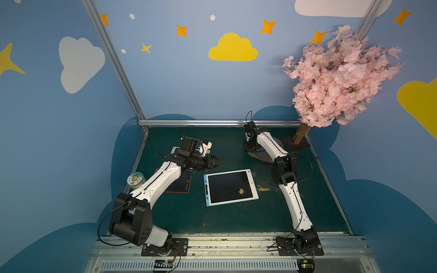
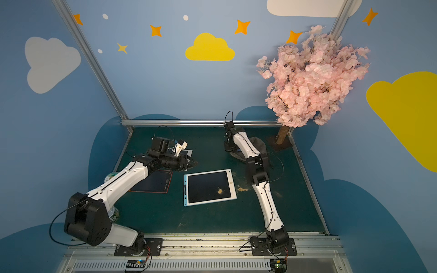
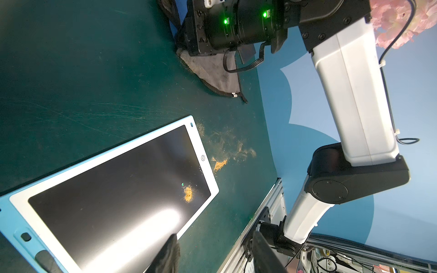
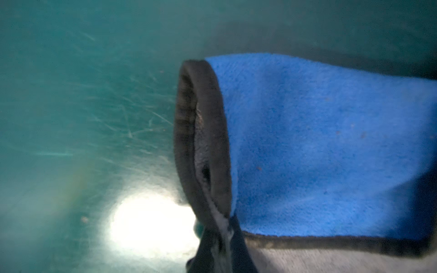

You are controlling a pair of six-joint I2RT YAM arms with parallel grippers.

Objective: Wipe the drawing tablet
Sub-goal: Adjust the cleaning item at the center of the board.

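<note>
We are pinching cloth (image 4: 319, 141) in right gripper (image 4: 220, 250), jaws closed on black hem; plush blue face, grey back, lying at far side of table (image 1: 236, 219). Left gripper (image 3: 215, 257) hovering half-spread, empty. Tablet (image 1: 230, 186) lying flat mid-table: glossy black screen, white bezel, blue case, gritty orange powder (image 1: 241, 191) sitting on it.

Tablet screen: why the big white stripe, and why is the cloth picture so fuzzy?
Left wrist view: light glares off the glossy drawing tablet. Right wrist view: the cloth is too close, so blurry; glare whitens the table.
</note>
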